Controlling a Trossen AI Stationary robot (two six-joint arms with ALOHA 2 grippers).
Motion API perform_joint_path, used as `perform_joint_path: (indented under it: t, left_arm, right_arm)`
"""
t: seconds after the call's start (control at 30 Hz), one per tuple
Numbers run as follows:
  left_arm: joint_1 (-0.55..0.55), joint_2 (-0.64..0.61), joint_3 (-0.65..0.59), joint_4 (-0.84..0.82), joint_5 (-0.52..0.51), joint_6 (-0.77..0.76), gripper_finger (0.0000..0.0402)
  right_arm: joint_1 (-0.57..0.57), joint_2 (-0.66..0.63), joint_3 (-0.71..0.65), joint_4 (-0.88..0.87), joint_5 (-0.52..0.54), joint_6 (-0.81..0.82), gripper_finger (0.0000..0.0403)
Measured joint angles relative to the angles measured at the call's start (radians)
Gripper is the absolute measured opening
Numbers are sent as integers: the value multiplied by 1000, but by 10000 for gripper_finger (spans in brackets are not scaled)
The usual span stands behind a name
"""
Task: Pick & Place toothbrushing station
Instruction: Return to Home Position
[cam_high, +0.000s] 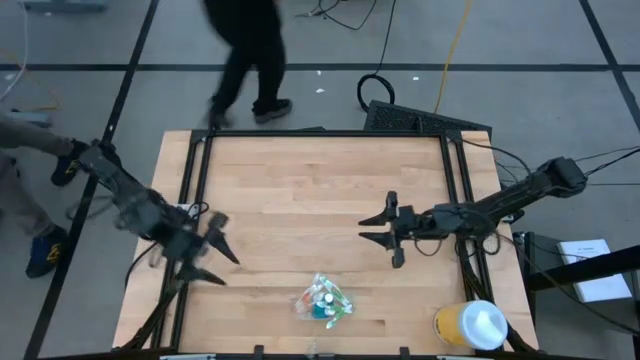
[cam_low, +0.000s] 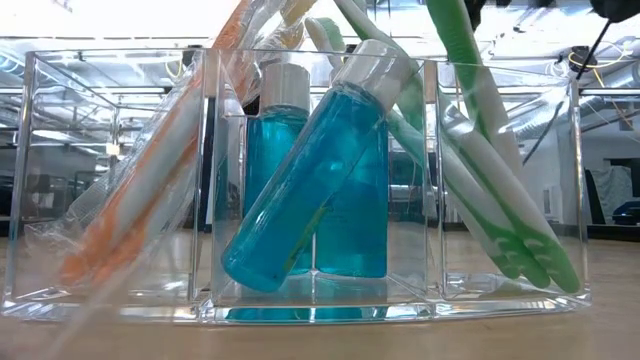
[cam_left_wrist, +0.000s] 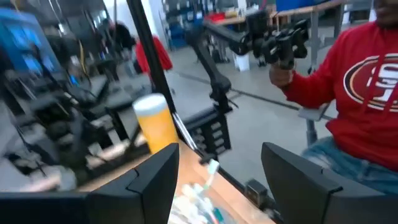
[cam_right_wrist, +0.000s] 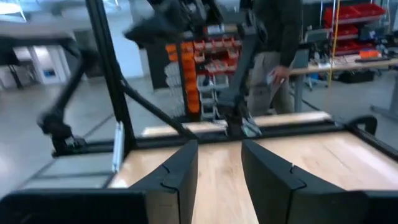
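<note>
The toothbrushing station (cam_high: 323, 301) is a clear plastic holder standing on its base on the wood near the table's near edge. In the low view (cam_low: 310, 180) it holds blue bottles, an orange brush and green brushes. It also shows in the left wrist view (cam_left_wrist: 199, 199). My left gripper (cam_high: 213, 250) is open and empty, left of the station. My right gripper (cam_high: 380, 230) is open and empty, above the table's middle right, farther from the near edge than the station.
A yellow cup with a white lid (cam_high: 470, 325) stands at the near right corner. A black frame (cam_high: 320, 135) runs along the table's sides. A person (cam_high: 250, 50) walks beyond the far edge. A person in a red shirt (cam_left_wrist: 360, 93) sits beside the table.
</note>
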Motion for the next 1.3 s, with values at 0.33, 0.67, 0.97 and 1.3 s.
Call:
perform_joint_path:
  t: [0.33, 0.67, 0.97, 1.3]
  left_arm:
    - [2, -222, 1, -142, -67, 111, 237]
    - [100, -359, -209, -174, -72, -5, 237]
    - [217, -630, -420, -96, -83, -53, 237]
    - [321, -824, -563, -120, -69, -167, 237]
  right_arm:
    - [43, -117, -86, -51, 1, 50, 114]
    - [6, -141, -328, 262, -8, 44, 114]
    - [-120, -242, -483, 425, -209, 151, 114]
    - [-216, -310, -483, 404, -457, 124, 114]
